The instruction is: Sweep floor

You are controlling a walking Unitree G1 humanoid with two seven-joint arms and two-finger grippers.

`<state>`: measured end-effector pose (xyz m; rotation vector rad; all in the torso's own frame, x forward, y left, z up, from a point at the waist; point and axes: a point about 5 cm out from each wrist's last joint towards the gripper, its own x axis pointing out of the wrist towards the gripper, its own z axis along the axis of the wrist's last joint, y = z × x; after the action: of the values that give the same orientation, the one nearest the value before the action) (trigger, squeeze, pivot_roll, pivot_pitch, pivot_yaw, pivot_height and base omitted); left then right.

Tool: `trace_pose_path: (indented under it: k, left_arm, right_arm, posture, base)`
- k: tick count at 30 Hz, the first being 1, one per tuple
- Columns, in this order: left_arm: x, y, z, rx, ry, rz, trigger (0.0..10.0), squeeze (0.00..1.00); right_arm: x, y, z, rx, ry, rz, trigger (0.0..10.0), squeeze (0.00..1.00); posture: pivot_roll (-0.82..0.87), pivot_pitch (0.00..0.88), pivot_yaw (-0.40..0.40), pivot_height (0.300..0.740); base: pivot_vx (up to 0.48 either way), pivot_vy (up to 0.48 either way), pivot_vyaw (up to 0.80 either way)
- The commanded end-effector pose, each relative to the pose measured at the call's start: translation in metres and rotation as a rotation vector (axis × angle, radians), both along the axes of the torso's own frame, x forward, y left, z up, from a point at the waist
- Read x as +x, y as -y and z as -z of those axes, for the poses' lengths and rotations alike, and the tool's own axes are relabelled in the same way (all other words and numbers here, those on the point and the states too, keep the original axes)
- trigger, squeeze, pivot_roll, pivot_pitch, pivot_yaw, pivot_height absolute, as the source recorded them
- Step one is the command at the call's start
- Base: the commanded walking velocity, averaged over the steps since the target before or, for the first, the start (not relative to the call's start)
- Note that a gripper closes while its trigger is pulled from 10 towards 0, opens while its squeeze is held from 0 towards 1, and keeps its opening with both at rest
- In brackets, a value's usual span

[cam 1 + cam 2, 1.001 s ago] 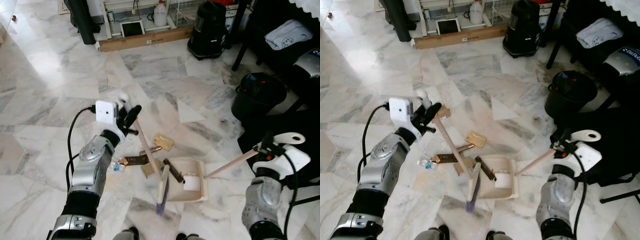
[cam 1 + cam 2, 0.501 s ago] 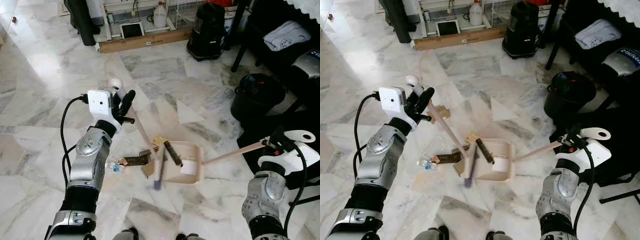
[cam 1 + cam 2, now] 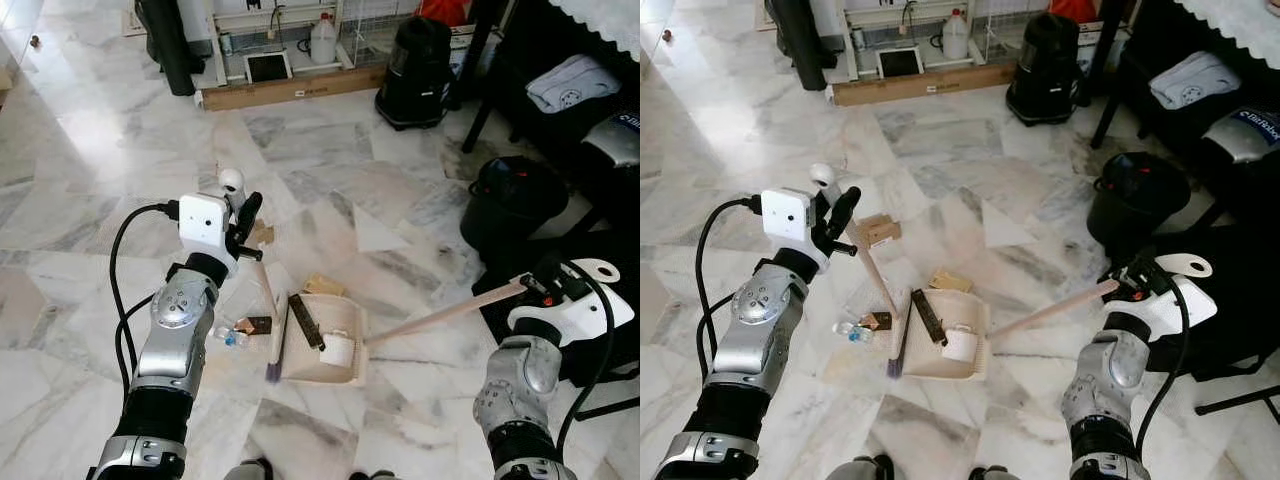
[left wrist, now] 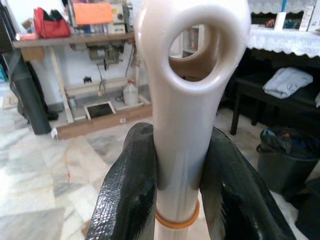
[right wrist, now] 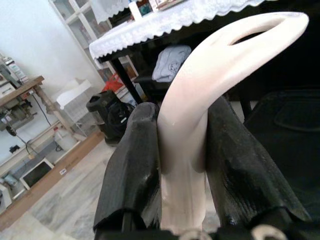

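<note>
Broom and dustpan further left

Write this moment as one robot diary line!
left gripper: shut on broom | right gripper: shut on dustpan | scraps in dustpan

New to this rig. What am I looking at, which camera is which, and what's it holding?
A humanoid robot seen from its own cameras. The two wide pictures come from its head, looking down at a marble floor. The two close-ups come from wrist cameras looking along each pincer.

The left pincer grips a broom; the right pincer grips the long handle of a dustpan. The pan holds a dark strip and a white roll. Cardboard scraps lie beside it. A black bin stands to the right.
</note>
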<state>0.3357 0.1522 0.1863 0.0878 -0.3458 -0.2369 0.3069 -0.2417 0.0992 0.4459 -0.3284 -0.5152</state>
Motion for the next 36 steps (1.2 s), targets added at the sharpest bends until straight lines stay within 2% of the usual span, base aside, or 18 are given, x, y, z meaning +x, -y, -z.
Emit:
trace_pose_path:
  k: [1,4,7,9,13,18,29,36]
  left_arm:
    - [0.000,-0.009,-0.003,0.027,0.042,-0.060,10.0,0.00]
    - [0.002,-0.015,0.000,0.009,0.038,-0.112,10.0,0.00]
    - [0.003,-0.015,0.005,0.096,0.049,-0.149,10.0,0.00]
    - [0.001,-0.016,0.010,0.107,0.049,-0.173,10.0,0.00]
    - [0.000,-0.024,0.017,0.071,0.031,-0.214,10.0,0.00]
    - [0.001,-0.027,0.016,0.056,0.043,-0.221,10.0,0.00]
    - [0.008,-0.034,0.019,-0.017,0.010,-0.236,10.0,0.00]
    - [0.009,-0.037,0.019,-0.013,0.014,-0.238,10.0,0.00]
  right_arm:
    - [0.002,-0.001,-0.007,-0.001,0.037,-0.006,10.0,0.00]
    - [0.002,-0.005,-0.008,-0.003,0.049,-0.023,10.0,0.00]
    - [0.001,-0.008,-0.010,-0.006,0.061,-0.043,10.0,0.00]
    - [0.001,-0.009,-0.011,-0.002,0.066,-0.050,10.0,0.00]
    - [0.000,-0.011,-0.010,0.005,0.071,-0.060,10.0,0.00]
    - [0.003,-0.015,-0.010,0.012,0.070,-0.075,10.0,0.00]
    - [0.007,-0.020,-0.011,0.002,0.060,-0.093,10.0,0.00]
    - [0.008,-0.019,-0.009,-0.015,0.033,-0.103,10.0,0.00]
  posture:
    - [0.15,0.065,-0.042,0.740]
    - [0.15,0.059,-0.045,0.740]
    - [0.16,0.045,-0.049,0.740]
    - [0.15,0.042,-0.051,0.740]
    - [0.15,0.032,-0.055,0.740]
    - [0.17,0.016,-0.053,0.740]
    - [0.18,0.040,-0.047,0.740]
    - [0.19,0.045,-0.050,0.740]
  base:
    - [0.000,0.000,0.00]
    - [0.000,0.000,0.00]
    - [0.000,0.000,0.00]
    - [0.000,0.000,0.00]
    - [0.000,0.000,0.00]
    - [0.000,0.000,0.00]
    - [0.000,0.000,0.00]
    - [0.000,0.000,0.80]
